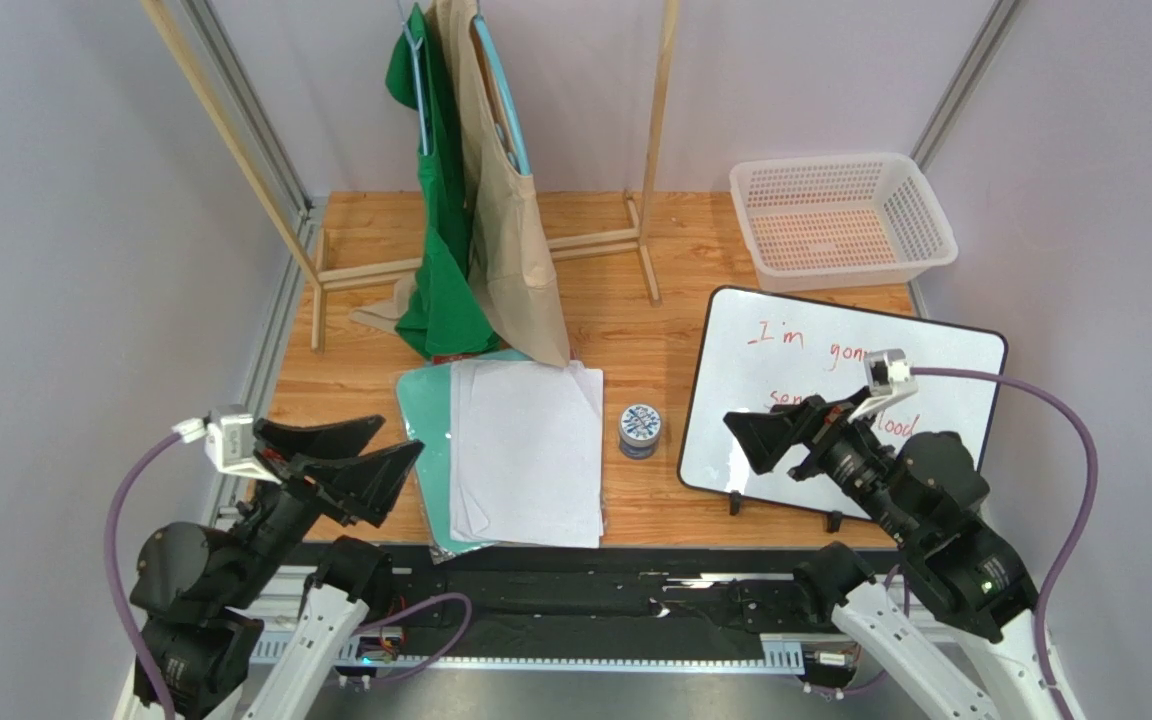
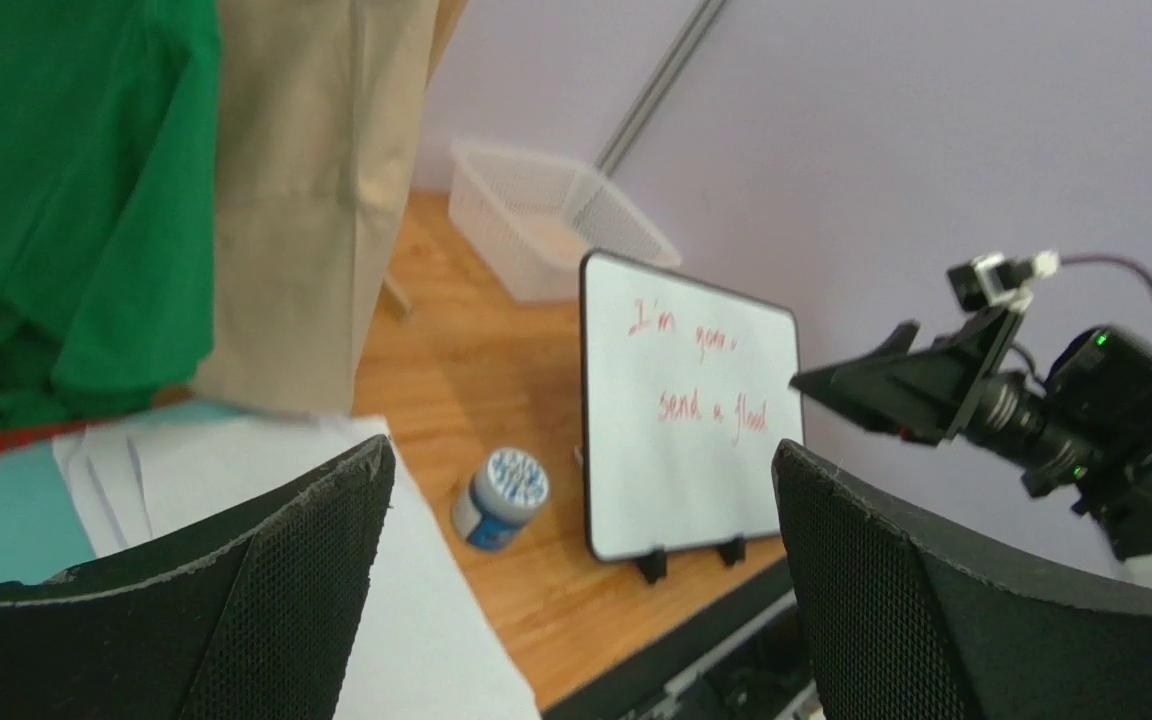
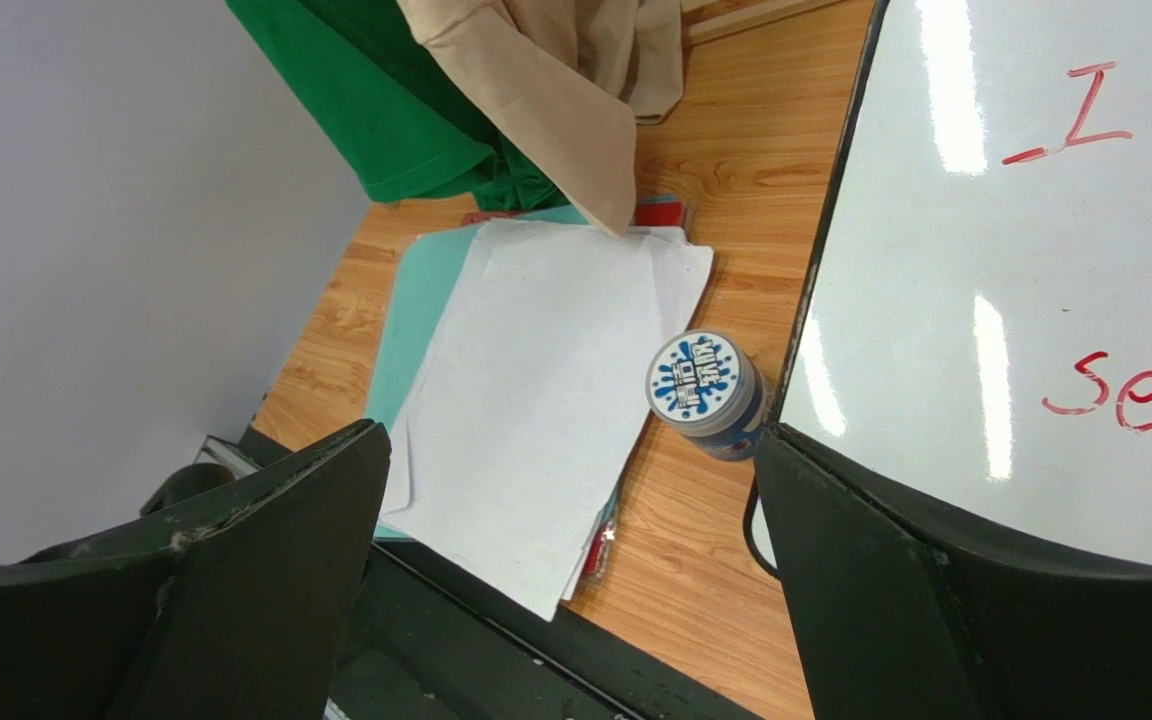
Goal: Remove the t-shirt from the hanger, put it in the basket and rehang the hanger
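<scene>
Two t-shirts hang on the rack at the far side, and both pairs of fingers stand wide and hold nothing.

In the top view the green t-shirt (image 1: 440, 225) and the beige t-shirt (image 1: 515, 255) hang side by side on a light blue hanger (image 1: 504, 105) from the wooden rack (image 1: 657, 135), their hems over the worktop (image 1: 642, 345) and the beige hem touching the papers (image 1: 530, 450); the left fingers (image 1: 372, 477) and the right fingers (image 1: 770, 435) are high above the near edge, well apart from the clothes. In the left wrist view its fingers (image 2: 237, 600) are spread, with the tin (image 2: 504, 498) and the whiteboard (image 2: 687, 405) between them. In the right wrist view its fingers (image 3: 222, 585) are also spread above the papers and the tin (image 3: 705, 393).
</scene>
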Action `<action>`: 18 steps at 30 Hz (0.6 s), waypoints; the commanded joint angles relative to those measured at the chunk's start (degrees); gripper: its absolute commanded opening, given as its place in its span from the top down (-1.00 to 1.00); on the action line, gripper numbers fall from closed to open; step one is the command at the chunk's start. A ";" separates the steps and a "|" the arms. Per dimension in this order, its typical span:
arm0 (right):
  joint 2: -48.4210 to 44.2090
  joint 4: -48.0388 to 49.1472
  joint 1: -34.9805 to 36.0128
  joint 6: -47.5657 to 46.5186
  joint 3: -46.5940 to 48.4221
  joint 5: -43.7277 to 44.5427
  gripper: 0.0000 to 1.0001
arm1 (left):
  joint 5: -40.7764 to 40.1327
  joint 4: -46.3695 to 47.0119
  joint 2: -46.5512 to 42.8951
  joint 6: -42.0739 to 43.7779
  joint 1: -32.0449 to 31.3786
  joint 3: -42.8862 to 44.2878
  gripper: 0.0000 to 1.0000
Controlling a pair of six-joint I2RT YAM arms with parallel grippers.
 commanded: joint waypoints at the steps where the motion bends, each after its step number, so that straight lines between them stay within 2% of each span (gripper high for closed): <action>1: 5.56 1.98 0.35 -6.48 3.62 1.29 -1.00 | 3.29 -15.05 -1.12 1.13 0.35 -0.79 -0.99; 6: 11.36 7.96 0.35 -9.40 6.70 -0.55 -1.00 | 3.82 -13.21 -6.67 0.78 0.35 -2.55 -0.99; 14: 31.46 11.72 0.79 -10.90 17.76 -4.15 -1.00 | 3.47 -21.65 -1.22 3.32 0.35 2.28 -0.99; 18: 40.00 18.05 6.22 -14.22 22.16 -1.70 -1.00 | 4.85 -22.54 0.45 4.29 0.35 2.99 -0.99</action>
